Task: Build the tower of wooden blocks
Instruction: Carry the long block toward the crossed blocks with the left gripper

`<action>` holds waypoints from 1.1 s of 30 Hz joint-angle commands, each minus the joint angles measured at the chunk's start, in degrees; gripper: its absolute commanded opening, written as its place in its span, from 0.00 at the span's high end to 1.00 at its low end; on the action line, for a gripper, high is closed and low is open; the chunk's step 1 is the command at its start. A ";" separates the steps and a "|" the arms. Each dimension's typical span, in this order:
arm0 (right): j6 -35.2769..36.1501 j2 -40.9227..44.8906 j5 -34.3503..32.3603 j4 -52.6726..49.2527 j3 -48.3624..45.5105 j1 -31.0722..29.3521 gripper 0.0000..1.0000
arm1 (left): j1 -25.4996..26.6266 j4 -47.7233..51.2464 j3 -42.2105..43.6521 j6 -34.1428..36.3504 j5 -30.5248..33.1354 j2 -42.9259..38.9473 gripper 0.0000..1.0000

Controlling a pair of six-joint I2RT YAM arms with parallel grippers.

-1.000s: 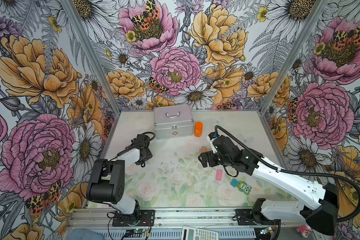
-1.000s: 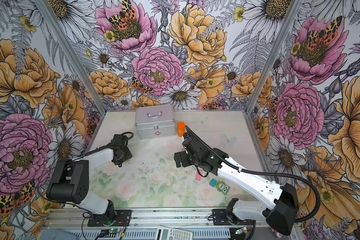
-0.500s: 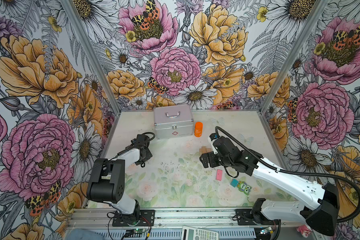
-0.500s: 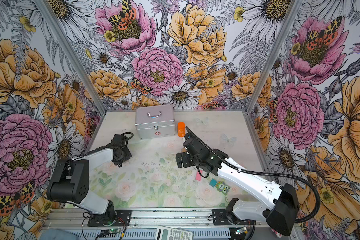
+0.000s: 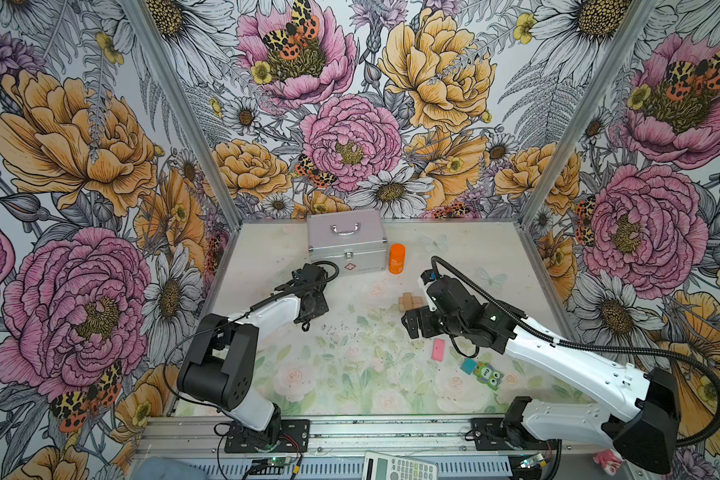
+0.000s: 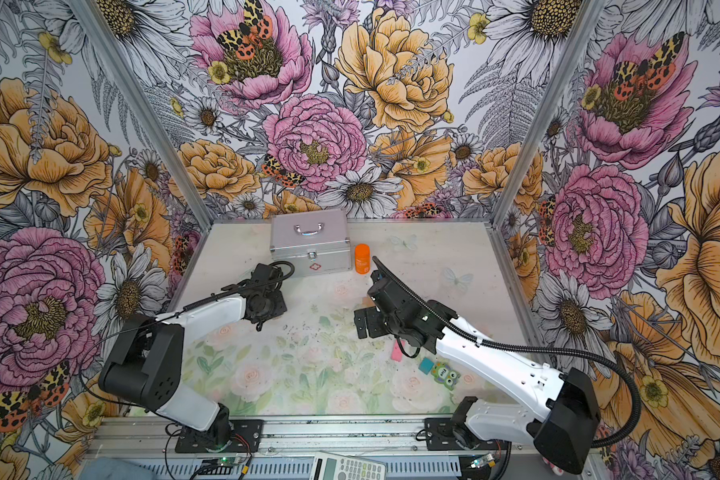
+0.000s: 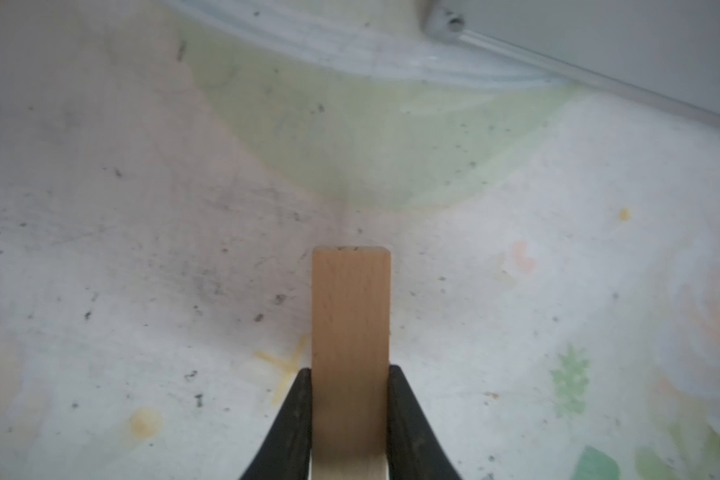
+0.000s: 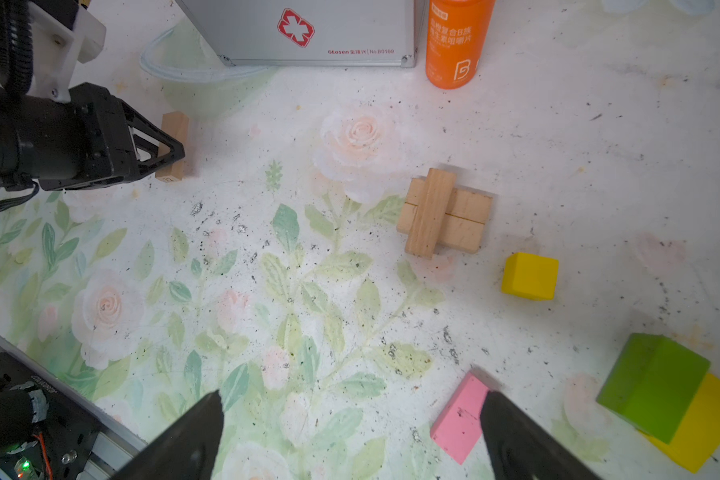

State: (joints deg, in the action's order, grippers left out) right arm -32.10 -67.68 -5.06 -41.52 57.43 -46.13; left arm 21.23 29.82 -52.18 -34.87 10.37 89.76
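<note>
Left end effector [image 7: 350, 370] clamped tight on a tan wooden plank [image 7: 350, 307], black fingers [image 7: 296, 415] pressing its two long sides, plank pointing out ahead over the floral-print table [image 7: 142, 249]. Right wrist view shows the same plank low at the table, just in front of a corner of the silver metal case [image 8: 308, 29]; resting on the table or lifted, cannot tell. Right end effector [image 8: 352, 397] jaws wide apart, holding nothing, hovering above the table; one fingertip [image 8: 499, 415] overlaps the end of the pink rectangular wooden plank [image 8: 458, 419], contact cannot tell. Tower so far: stack of three tan wooden planks [image 8: 443, 212], two flat side by side, third laid across on top like a cross, mid-table, in front of the orange cylindrical bottle [image 8: 458, 41], which stands upright just beside the case. Small yellow wooden cube [image 8: 531, 276] near the stack, not touching it. Lime-green wooden bar [image 8: 653, 382] lies on top of a yellow wooden bar [image 8: 711, 424]. In a top view the teal wooden cube [image 5: 468, 366] sits just beside the green owl-faced wooden piece [image 5: 489, 374], both flat on the table near the pink plank, close under the right arm; the tan stack is partly hidden behind that arm's wrist
</note>
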 commanded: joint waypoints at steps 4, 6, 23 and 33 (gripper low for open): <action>0.02 5.68 -2.58 -1.66 -1.93 2.98 0.01 | 8.88 3.95 -9.16 -2.56 4.38 1.68 0.80; 0.27 7.27 -3.34 -2.69 -2.60 4.11 0.01 | 10.90 4.19 -11.58 -3.06 4.19 2.46 0.79; -0.95 19.28 -3.04 -7.69 -7.75 16.13 0.01 | 25.35 5.06 -34.16 -5.47 -1.09 21.12 0.78; -1.11 22.28 -2.56 -8.41 -9.16 16.68 0.01 | 29.77 6.56 -42.03 -6.69 -1.49 26.79 0.78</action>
State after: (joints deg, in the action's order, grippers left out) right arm -32.58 -46.41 -8.05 -49.54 48.45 -29.91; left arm 50.54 36.01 -91.72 -40.58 9.69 115.87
